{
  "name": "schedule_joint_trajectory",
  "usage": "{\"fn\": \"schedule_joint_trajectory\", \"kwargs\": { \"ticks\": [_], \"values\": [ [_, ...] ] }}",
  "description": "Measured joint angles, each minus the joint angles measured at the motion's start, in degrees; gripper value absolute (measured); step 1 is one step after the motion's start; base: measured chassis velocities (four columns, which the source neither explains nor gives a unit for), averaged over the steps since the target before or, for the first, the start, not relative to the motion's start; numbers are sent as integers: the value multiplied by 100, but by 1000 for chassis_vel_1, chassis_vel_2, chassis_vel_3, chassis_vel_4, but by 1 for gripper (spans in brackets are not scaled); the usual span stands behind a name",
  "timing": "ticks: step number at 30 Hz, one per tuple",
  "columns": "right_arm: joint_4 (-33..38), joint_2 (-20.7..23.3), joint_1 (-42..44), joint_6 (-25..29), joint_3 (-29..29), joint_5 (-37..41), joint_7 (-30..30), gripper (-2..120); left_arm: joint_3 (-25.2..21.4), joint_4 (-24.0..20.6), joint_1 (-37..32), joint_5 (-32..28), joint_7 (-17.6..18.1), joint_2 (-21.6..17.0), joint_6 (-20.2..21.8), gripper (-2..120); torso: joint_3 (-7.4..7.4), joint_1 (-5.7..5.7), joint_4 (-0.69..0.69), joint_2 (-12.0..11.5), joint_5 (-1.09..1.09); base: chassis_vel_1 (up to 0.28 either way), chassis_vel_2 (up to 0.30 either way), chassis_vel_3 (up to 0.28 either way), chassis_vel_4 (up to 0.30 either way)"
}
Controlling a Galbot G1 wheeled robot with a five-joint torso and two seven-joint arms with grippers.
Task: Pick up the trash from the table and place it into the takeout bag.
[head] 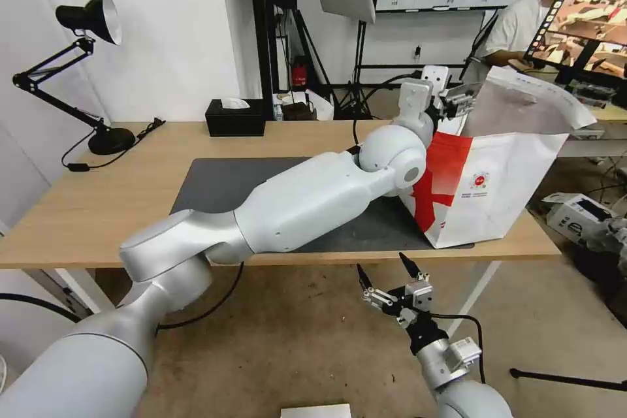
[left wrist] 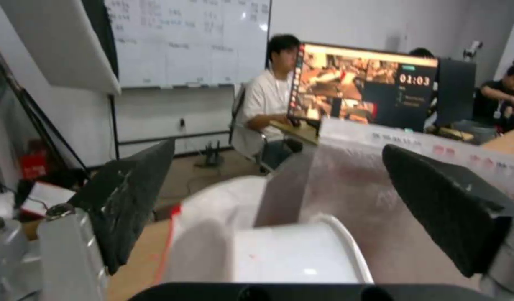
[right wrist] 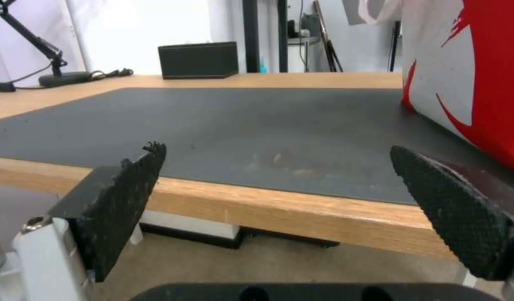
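Head view: left gripper [head: 457,101] hangs spread and empty over the takeout bag [head: 496,189] at the table's [head: 98,209] right; lift straight out. Right gripper [head: 392,277] waits spread below the near edge.

Light-wood table [head: 85,209], matt grey mat [head: 215,186], foil-lined takeout bag [head: 496,189]

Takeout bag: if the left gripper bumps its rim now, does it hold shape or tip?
The takeout bag probably flexes: its far wall already curls over. It looks light and tall, so a sideways shove might slide or tip it. The left gripper, open, is at the rim.
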State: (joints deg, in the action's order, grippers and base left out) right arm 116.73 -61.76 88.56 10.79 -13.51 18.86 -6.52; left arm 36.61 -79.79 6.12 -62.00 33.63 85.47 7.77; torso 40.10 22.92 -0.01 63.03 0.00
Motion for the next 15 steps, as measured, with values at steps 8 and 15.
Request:
{"fn": "schedule_joint_trajectory", "kwargs": {
  "ticks": [8,15],
  "values": [
    [0,0,0,0,0,0,0,100,-53,-616,30,233,90,-787,-141,100,0,0,3,0,-2,0,0,0,0],
    [0,0,0,0,0,0,-1,100,-197,-1364,-365,239,187,-1641,-141,100,0,0,1,0,-2,0,0,0,0]
  ]
}}
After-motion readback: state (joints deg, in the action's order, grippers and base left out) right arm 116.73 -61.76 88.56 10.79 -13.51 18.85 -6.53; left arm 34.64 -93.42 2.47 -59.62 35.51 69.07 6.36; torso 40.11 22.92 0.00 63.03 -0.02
